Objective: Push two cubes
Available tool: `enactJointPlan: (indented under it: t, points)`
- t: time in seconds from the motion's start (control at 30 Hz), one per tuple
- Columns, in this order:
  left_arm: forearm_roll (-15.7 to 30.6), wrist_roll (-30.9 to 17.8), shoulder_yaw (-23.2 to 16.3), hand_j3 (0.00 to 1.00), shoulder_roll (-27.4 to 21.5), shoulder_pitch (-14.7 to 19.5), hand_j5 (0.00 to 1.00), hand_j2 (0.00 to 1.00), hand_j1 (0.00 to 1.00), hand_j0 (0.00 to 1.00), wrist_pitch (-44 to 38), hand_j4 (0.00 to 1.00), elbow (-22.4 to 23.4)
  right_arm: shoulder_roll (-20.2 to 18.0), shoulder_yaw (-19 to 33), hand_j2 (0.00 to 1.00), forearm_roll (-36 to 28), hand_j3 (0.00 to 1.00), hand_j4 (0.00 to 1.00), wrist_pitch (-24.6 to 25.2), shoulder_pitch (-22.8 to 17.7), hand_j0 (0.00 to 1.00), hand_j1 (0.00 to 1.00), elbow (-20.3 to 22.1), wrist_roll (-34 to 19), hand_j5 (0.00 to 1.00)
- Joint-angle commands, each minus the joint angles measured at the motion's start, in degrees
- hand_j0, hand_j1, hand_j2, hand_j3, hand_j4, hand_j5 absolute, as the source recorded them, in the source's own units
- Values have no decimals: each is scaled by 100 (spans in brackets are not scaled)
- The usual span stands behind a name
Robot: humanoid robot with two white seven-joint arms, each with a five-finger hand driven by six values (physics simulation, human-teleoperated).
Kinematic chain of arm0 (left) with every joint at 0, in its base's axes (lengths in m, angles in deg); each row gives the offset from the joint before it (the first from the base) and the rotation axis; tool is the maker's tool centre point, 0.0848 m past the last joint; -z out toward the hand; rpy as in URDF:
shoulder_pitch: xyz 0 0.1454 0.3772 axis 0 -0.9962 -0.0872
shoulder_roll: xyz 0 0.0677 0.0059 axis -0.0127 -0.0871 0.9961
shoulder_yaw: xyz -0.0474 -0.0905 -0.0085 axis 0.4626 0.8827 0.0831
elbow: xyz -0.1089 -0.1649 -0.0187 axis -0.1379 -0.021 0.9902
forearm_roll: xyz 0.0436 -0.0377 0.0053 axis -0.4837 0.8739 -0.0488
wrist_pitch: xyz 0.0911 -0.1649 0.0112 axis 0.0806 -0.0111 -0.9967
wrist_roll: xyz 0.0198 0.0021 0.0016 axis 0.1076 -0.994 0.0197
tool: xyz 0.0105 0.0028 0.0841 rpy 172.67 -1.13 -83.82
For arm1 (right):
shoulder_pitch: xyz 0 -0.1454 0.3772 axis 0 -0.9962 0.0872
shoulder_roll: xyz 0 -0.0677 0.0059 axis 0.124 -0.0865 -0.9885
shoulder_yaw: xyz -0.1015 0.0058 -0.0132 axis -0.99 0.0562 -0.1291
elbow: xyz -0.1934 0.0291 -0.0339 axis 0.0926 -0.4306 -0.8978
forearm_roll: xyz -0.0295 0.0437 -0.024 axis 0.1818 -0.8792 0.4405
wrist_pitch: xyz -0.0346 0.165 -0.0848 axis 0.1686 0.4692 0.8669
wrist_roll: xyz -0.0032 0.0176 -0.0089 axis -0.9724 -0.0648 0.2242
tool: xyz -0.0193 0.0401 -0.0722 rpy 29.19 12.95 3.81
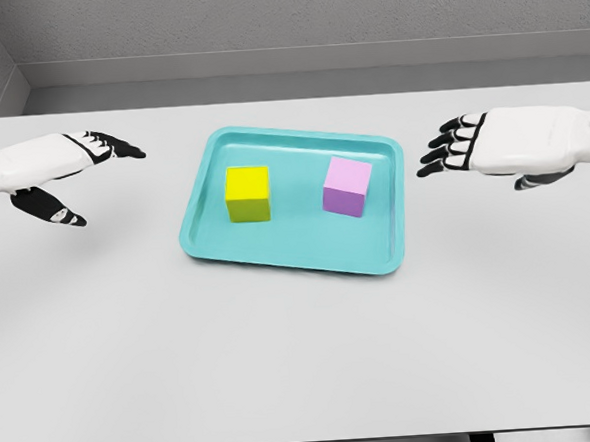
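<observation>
The white tabletop (304,361) fills the foreground nearest the camera & runs back to a grey wall; it's the biggest thing here. Next in size is the teal tray (206,204), a shallow rounded-corner rectangle lying slightly skewed near the tabletop's middle. Then the two arms: left hand (77,174) comes in from the left edge, hovering beside the tray's left side but well apart from it, fingers spread w/ thumb dropped below, holding nothing; right hand (471,145) comes in from the right edge, near the tray's right rim but not touching, fingers loosely fanned toward the tray, also holding nothing. Smallest: the yellow cube (247,194) sits upright in the tray's left half, and the pink cube (347,186) sits upright in the right half, a clear gap between them, neither against a rim. Progress, as I judge it: nothing done yet — both cubes look untouched, hands flank the tray approx symmetric, ready to move in. Left to do: each hand reaches over its rim & pushes its cube, prob. inward. Cubes look solid, matte, flat-faced w/ crisp edges, so should slide rather than tip.
</observation>
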Motion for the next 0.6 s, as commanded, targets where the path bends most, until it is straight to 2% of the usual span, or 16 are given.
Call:
enactJointPlan:
  t: [0.0, 0.13, 0.17, 0.2, 0.23, 0.27, 0.3, 0.37, 0.4, 0.43, 0.5, 0.53, 0.57]
  points:
    - [35, -1, 2, 100, -14, 0, 100, 100, 100, 100, -16, 100, -4, -19, 1, 100, -26, 100, 100, 13, 0, 100, 100, 18, -1, 100]
    - [35, -1, 2, 100, -5, 26, 100, 100, 100, 100, -16, 100, 14, -54, 80, 100, -35, 100, 100, 13, 114, 100, 100, -105, -1, 100]
    - [35, -1, -6, 91, 12, 26, 91, 91, 91, 91, -16, 91, 14, -492, 405, 100, -79, 100, 100, 13, 150, 100, 100, -131, -1, 100]
    - [27, -1, -86, 85, 30, 35, 85, 85, 85, 85, -16, 85, 66, -503, 353, 100, -88, 100, 100, 13, 88, 100, 100, -114, -1, 100]
    - [44, -1, -129, 77, 56, 158, 77, 77, 77, 77, -16, 77, 382, -345, 98, 46, -53, 46, 46, 13, 132, 46, 46, -18, -1, 46]
    - [18, -1, -489, 69, 223, 316, 69, 69, 69, 69, -16, 69, 488, -46, -183, 13, -62, 13, 13, 13, 132, 13, 13, 71, -1, 13]
    - [-17, -1, -938, 50, 267, 553, 50, 50, 50, 50, -16, 50, 488, 226, -543, 7, -9, 7, 7, 13, 167, 7, 7, 53, -1, 7]
    - [-26, -1, -1009, 47, 469, 589, 47, 47, 47, 47, -16, 47, 488, 578, -1079, 7, 114, 7, 7, 13, 386, 7, 7, 27, -1, 7]
    - [-26, -1, -1026, 38, 504, 633, 38, 38, 38, 38, -16, 38, 471, 736, -1238, 7, 211, 7, 7, 13, 448, 7, 7, 18, -1, 7]
    - [-26, -1, -1035, 28, 592, 615, 28, 28, 28, 28, -16, 28, 462, 851, -1291, 9, 237, 9, 9, 13, 457, 9, 9, -87, -1, 9]
    - [-53, -1, -1052, 18, 716, 615, 18, 18, 18, 18, -16, 18, 471, 974, -1300, 9, 246, 9, 9, 13, 510, 9, 9, -210, -1, 9]
    - [-53, -1, -1044, 15, 724, 633, 15, 15, 15, 15, -16, 15, 471, 1123, -1300, 14, 246, 14, 14, 13, 536, 14, 14, -403, -1, 14]
    - [-61, -1, -1044, 13, 716, 659, 13, 13, 13, 13, -16, 13, 480, 1176, -1300, 14, 246, 14, 14, 13, 580, 14, 14, -474, -1, 14]
